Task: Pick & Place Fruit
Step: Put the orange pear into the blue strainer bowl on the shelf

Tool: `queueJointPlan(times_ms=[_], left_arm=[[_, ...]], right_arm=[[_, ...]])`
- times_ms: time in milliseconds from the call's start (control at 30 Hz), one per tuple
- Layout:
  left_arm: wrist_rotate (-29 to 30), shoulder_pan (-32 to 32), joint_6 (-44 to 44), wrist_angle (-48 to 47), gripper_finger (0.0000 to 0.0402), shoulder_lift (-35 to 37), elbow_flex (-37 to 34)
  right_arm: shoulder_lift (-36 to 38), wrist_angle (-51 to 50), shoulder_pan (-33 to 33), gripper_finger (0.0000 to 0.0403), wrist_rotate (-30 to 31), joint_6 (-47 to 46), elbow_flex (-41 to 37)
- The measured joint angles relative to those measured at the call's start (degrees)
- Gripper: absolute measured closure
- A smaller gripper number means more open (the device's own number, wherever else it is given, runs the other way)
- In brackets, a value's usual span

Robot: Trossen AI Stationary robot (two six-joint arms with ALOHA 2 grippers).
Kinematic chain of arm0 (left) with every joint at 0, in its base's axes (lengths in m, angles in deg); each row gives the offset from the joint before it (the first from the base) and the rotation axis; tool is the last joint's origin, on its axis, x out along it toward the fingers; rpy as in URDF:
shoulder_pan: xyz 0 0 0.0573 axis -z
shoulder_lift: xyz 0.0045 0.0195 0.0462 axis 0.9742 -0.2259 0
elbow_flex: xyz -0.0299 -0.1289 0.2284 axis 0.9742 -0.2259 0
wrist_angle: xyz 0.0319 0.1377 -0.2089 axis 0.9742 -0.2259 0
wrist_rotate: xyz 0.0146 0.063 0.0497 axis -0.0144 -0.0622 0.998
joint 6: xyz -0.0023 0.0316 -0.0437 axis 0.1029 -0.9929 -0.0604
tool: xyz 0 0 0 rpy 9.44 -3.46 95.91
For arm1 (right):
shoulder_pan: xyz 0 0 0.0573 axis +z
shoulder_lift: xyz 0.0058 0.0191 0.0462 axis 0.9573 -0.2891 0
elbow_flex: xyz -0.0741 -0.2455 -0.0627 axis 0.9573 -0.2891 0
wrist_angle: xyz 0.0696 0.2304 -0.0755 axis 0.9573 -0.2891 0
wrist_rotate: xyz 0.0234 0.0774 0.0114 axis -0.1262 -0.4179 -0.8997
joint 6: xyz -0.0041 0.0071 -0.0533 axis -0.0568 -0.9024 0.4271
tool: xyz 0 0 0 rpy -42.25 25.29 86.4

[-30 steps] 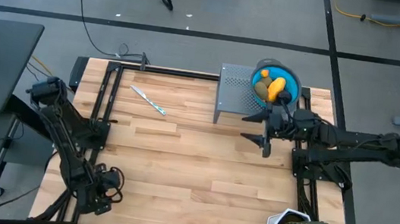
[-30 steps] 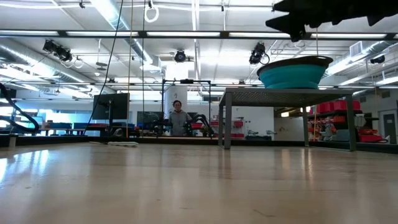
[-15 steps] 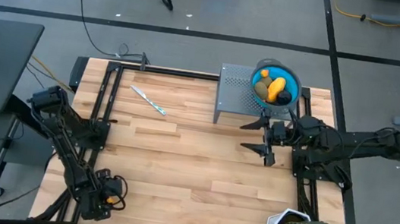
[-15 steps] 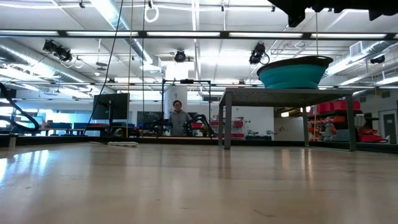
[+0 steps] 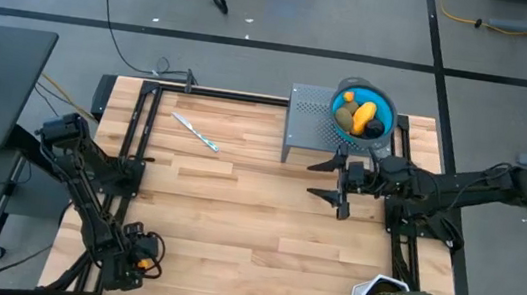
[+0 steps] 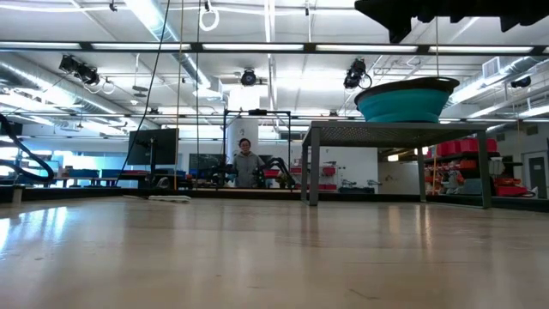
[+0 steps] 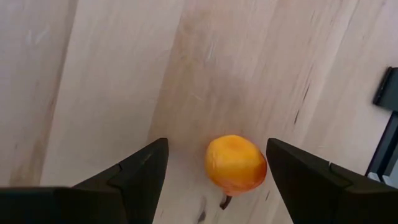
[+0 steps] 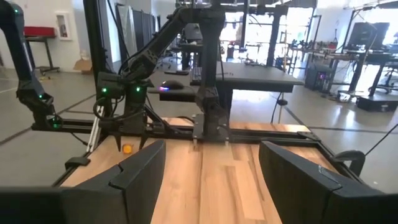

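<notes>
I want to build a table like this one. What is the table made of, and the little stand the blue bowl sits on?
The table looks like wood: pale planks with grain lines and seams, and a smooth, slightly shiny top. The stand looks like grey metal, probably perforated or mesh, going by its dotted top and thin straight legs. The bowl looks like matte plastic or rubber, but that is a guess.

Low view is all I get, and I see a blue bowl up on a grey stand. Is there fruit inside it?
Observer: Yes. From above, the blue bowl holds a yellow fruit and a dark round one.
Operator: Is any fruit out on the table?
Observer: One orange fruit lies on the wood, between the open fingers of the left tool.
Operator: Where's the other tool?
Observer: The right tool hangs open and empty beside the grey stand.
</notes>
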Motion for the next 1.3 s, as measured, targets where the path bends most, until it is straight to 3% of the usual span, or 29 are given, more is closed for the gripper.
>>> queueJointPlan(times_ms=[567, 933, 1300], left_arm=[[-3.3, 0.1, 0.3, -0.7, 0.0119, 0.1, 0.0], [-2.5, 0.5, 1.4, -1.2, 0.0170, 0.1, -0.1], [-3.1, 1.2, 2.8, -1.2, 0.0178, 0.1, -0.1]], right_arm=[[0.0, 0.1, 0.0, 0.0135, 0.0, 1.5, 0.0], [0.0, 1.3, 0.0, 0.0135, 0.0, 1.5, 0.0], [0.0, 1.4, 0.0, 0.0135, 0.0, 1.0, 0.0]])
